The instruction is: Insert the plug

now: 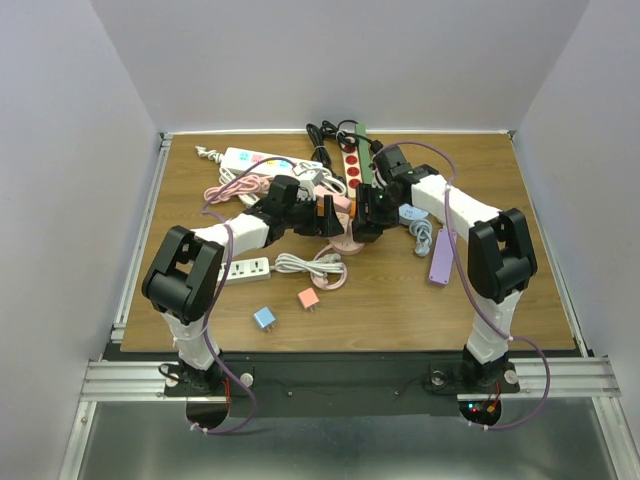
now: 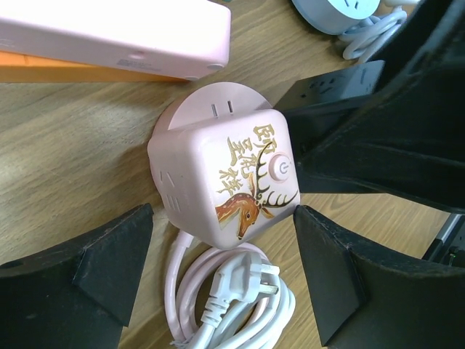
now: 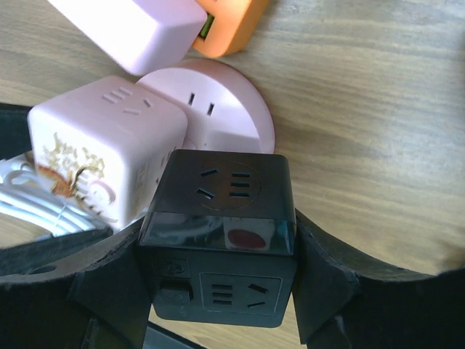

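Observation:
A pink cube socket with a deer picture (image 2: 225, 174) stands on a round pink base (image 2: 218, 109) on the wooden table. A white three-pin plug (image 2: 243, 287) lies on the coiled white cable just in front of it. My left gripper (image 2: 221, 269) is open, one finger on each side of the cube's near end and the plug, touching neither. My right gripper (image 3: 218, 291) is shut on a black cube socket (image 3: 218, 240), held right beside the pink cube (image 3: 102, 145). In the top view both grippers (image 1: 325, 215) (image 1: 368, 222) meet at the table's middle.
A pink power strip (image 2: 109, 33) and an orange one (image 3: 229, 25) lie just behind the cube. A white strip (image 1: 245, 268), a blue adapter (image 1: 264, 318) and an orange adapter (image 1: 308, 298) lie front left. A purple strip (image 1: 440, 255) lies right, a white strip with red sockets and a green strip (image 1: 355, 165) at the back.

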You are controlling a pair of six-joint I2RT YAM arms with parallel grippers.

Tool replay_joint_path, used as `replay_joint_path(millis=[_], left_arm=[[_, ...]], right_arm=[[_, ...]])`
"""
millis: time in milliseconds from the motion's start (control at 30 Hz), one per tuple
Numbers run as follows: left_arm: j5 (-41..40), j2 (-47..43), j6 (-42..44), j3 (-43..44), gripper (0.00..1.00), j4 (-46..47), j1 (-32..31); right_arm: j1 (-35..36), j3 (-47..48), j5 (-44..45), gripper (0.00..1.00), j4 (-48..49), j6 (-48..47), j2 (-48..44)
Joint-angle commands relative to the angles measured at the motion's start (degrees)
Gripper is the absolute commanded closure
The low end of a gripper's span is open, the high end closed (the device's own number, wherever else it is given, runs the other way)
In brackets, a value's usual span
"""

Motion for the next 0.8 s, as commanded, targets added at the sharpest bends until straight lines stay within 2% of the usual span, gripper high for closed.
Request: replay_joint_path(millis=[0,767], left_arm=[[0.02,0.24,1.53,2.41,0.11,-0.38,-0.23],[0.02,0.59,2.06,3.03,0.12,-1.44,-0.40]], right_arm=[[0.03,3.06,-0.52,1.00,0.39,-1.78,0.68],[1.00,3.50,-1.14,0.99,0.13,-1.26,1.03]])
